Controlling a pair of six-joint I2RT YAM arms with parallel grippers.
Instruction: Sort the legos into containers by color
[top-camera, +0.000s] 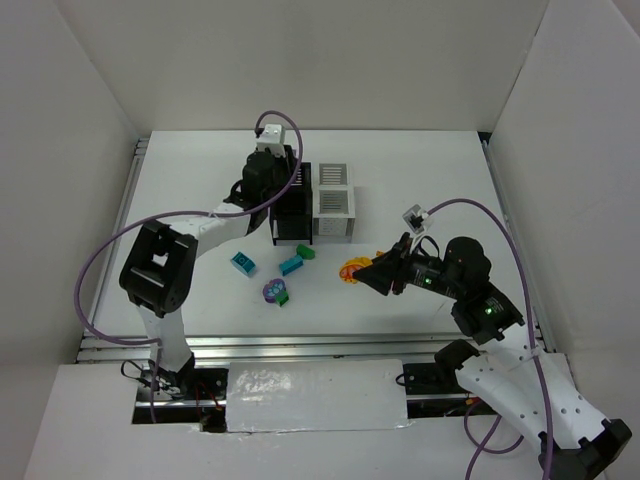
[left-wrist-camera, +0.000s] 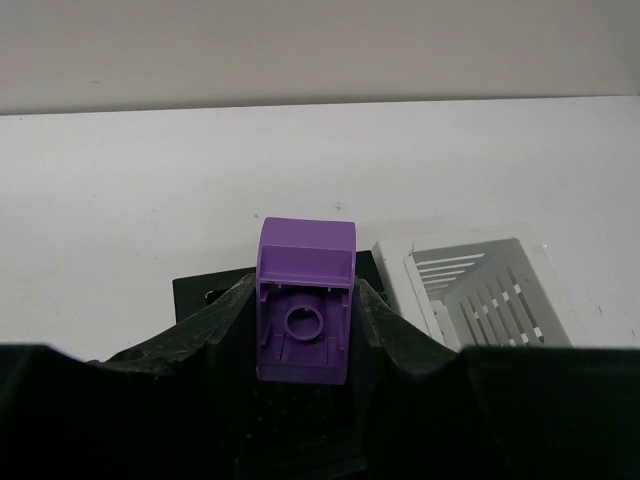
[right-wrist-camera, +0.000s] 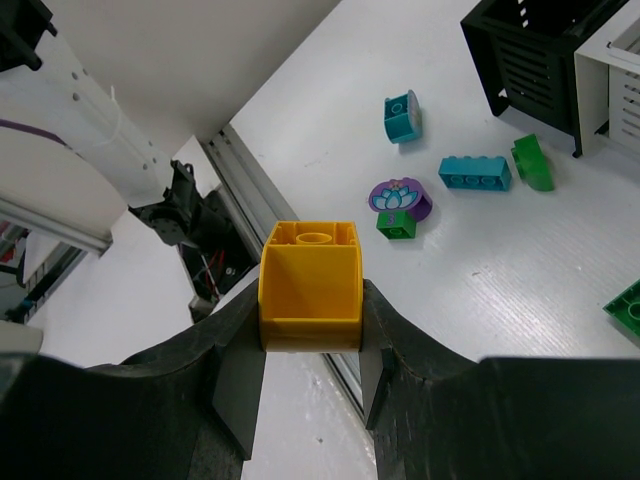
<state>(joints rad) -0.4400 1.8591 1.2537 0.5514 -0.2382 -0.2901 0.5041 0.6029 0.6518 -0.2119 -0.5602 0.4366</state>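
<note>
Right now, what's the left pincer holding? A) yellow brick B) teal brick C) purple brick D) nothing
C: the left wrist view shows a purple brick clamped in the left pincer; the yellow brick is in the right pincer.

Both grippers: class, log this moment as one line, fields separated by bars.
left gripper: shut on purple brick, over black container | right gripper: shut on yellow brick | table: teal brick loose
</note>
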